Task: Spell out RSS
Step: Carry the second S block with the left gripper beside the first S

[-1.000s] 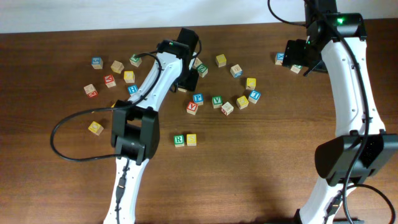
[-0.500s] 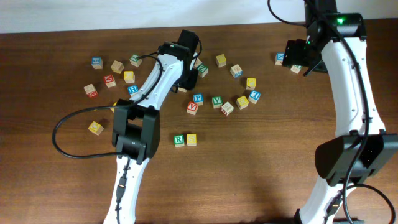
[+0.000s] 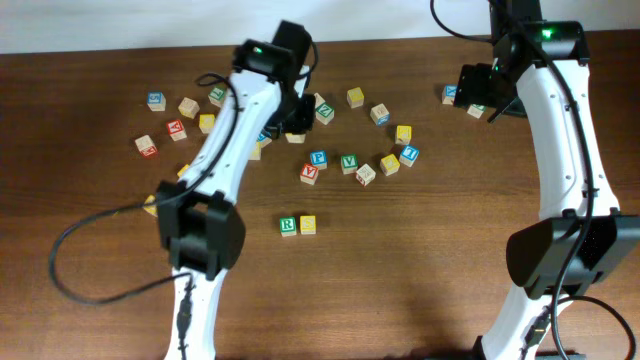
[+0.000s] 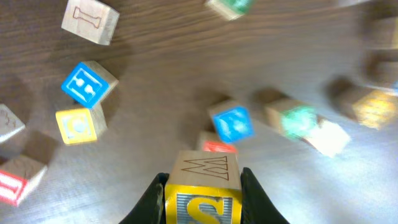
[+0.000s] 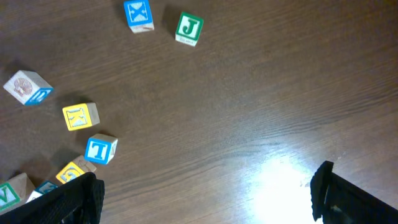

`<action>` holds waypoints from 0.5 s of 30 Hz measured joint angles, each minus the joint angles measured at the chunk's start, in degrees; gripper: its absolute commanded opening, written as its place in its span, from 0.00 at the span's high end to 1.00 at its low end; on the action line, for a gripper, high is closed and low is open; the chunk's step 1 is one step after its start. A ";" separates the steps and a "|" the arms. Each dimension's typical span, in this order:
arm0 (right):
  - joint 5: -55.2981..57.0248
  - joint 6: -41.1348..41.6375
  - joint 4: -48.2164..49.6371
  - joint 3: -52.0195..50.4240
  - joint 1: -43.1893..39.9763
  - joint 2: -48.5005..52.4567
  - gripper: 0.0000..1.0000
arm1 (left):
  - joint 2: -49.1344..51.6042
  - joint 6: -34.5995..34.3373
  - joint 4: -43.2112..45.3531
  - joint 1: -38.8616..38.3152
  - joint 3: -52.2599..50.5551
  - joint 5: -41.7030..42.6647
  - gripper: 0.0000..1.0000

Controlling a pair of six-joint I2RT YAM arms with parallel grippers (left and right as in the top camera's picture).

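Note:
My left gripper (image 4: 203, 180) is shut on a wooden cube with a yellow S face (image 4: 201, 208) and an engraved M on top, and holds it above the table. In the overhead view the left gripper (image 3: 293, 120) is over the back cluster of cubes. The green R cube (image 3: 288, 226) sits at the front centre with a yellow-printed cube (image 3: 308, 225) touching its right side. My right gripper (image 5: 205, 193) is open and empty over bare table, and in the overhead view it (image 3: 480, 92) is at the back right.
Several loose letter cubes are scattered across the back half of the table. They include a green V cube (image 3: 349, 161), a red cube (image 3: 309, 173), a blue T cube (image 5: 100, 149) and a green J cube (image 5: 188, 28). Black cables trail at the left.
My left arm has lifted from the cube cluster, with the S cube in its grip. The right arm has not moved.

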 measured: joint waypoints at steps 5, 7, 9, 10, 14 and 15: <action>0.00 0.02 -0.07 0.00 0.00 0.00 0.02 | -3.80 -1.51 -16.31 -1.73 0.96 12.48 0.95; 0.00 0.04 -0.07 0.00 0.00 0.00 0.02 | -3.80 -1.66 -17.05 -4.92 0.87 15.56 0.98; 0.00 0.04 -0.04 0.00 0.00 0.00 0.02 | -3.80 -1.68 -17.07 -7.45 0.87 17.88 0.99; 0.00 0.02 -0.07 0.00 0.00 0.00 0.02 | -3.80 -1.68 -17.05 -8.59 0.87 18.34 0.99; 0.00 0.04 -0.07 0.00 0.00 0.00 0.02 | -3.93 -7.43 -16.85 -14.60 -2.86 13.09 0.98; 0.00 0.02 -0.07 0.00 0.00 0.00 0.02 | -3.93 -10.73 -16.17 -15.61 -5.05 9.53 0.97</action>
